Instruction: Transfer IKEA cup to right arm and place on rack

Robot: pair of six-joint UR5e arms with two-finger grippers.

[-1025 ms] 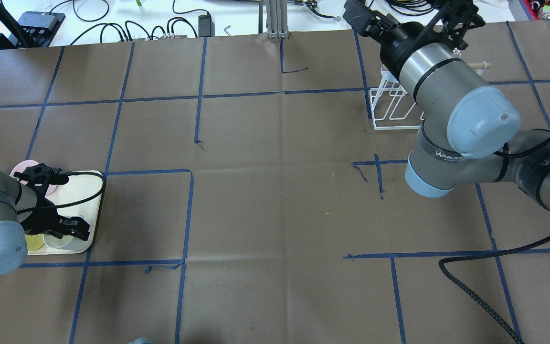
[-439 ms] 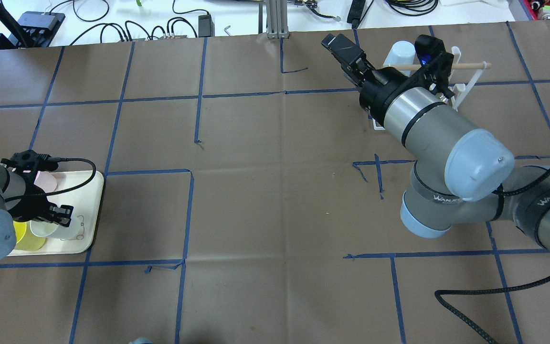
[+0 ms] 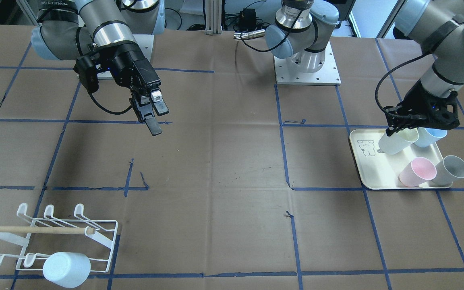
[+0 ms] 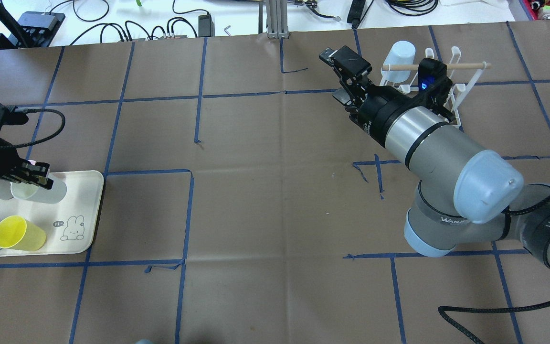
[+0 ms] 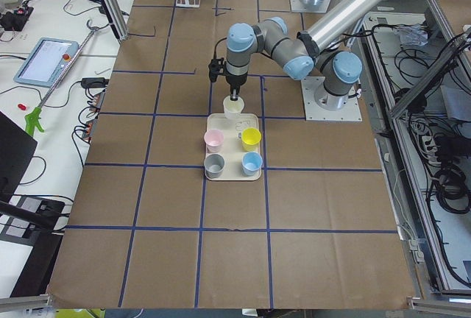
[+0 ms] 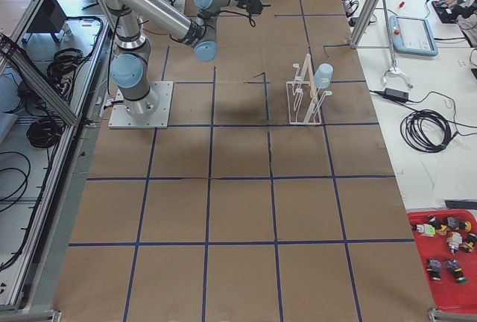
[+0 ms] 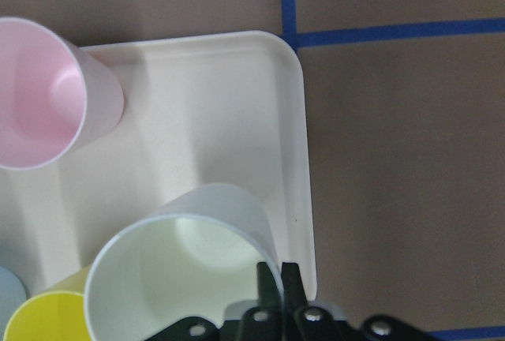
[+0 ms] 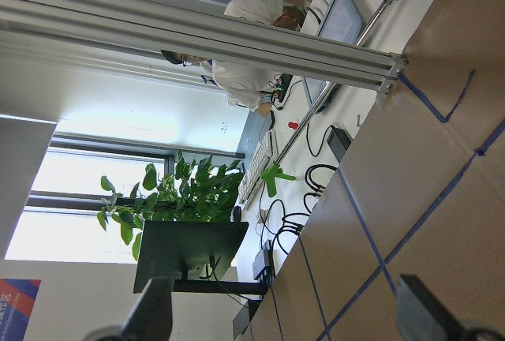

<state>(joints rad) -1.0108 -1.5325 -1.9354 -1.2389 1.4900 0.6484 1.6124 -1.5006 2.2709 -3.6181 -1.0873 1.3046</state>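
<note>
Cup (image 7: 177, 266), L pincer (image 7: 275, 278) now by tray-rim (image 7: 303, 159)

6 cups (image 3: 417, 171), 1 tray (image 3: 371, 175), 1 rack (image 3: 38, 230)

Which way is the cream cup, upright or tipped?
Upright: the pale cream plastic cup is mouth up, its rim pinched by the left end effector.

Bright even light, soft shadows, sharp
</note>
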